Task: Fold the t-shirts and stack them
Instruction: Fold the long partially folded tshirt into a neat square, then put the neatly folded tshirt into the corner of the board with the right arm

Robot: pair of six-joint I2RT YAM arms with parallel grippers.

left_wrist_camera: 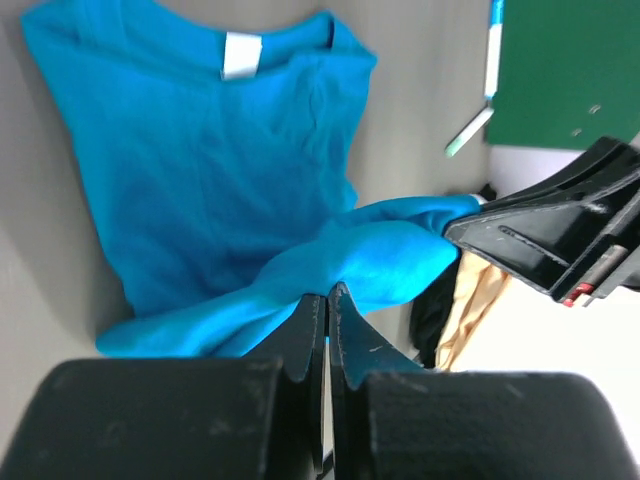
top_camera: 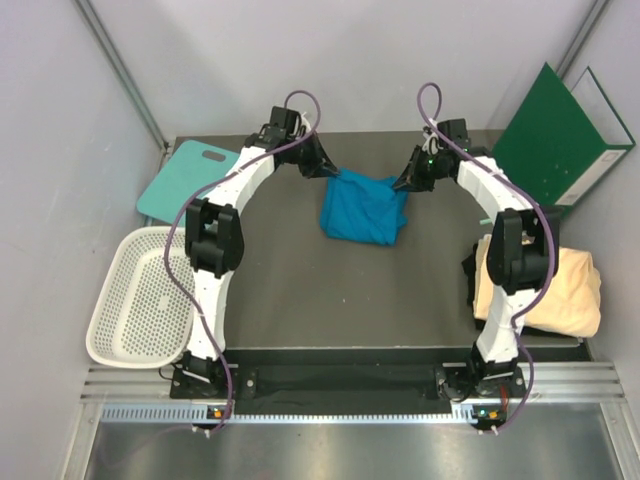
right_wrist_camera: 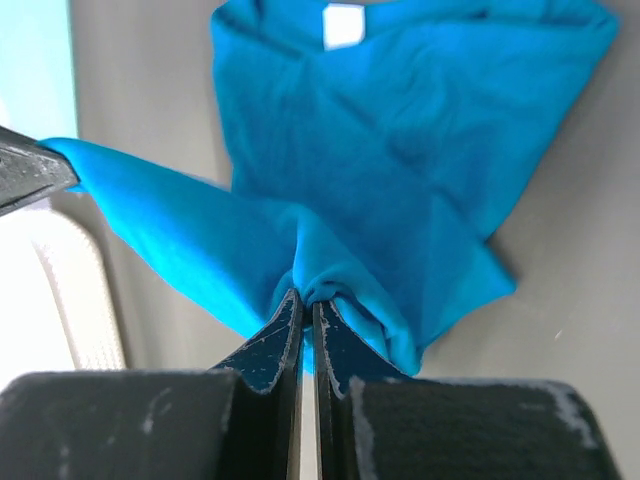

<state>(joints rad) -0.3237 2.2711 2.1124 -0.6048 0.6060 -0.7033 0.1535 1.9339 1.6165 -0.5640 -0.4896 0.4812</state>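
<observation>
Left gripper [left_wrist_camera: 326,297] and right gripper [right_wrist_camera: 307,302] each pinch the blue t-shirt [top_camera: 362,210] (far edge, seemingly lifted).

2 arms [top_camera: 205,310], white links, blk joints, purple cables [top_camera: 166,240], scuffed blk jaws

- Top external: fixed above and behind the arm bases, looking down and toward the far wall. It is distant enough to take in the whole table [top_camera: 300,290] and both arms.
- Left wrist: mounted just behind the left gripper [left_wrist_camera: 327,295], at close range, angled down and toward the right side, where the green folder [left_wrist_camera: 570,70] shows.
- Right wrist: mounted just behind the right gripper [right_wrist_camera: 308,298], equally close, angled down and toward the left side, with the white basket [right_wrist_camera: 60,290] at its edge.
- Shared ground: all three views hold the blue t-shirt [top_camera: 362,208]. Each wrist view catches the opposite gripper's tip.
</observation>
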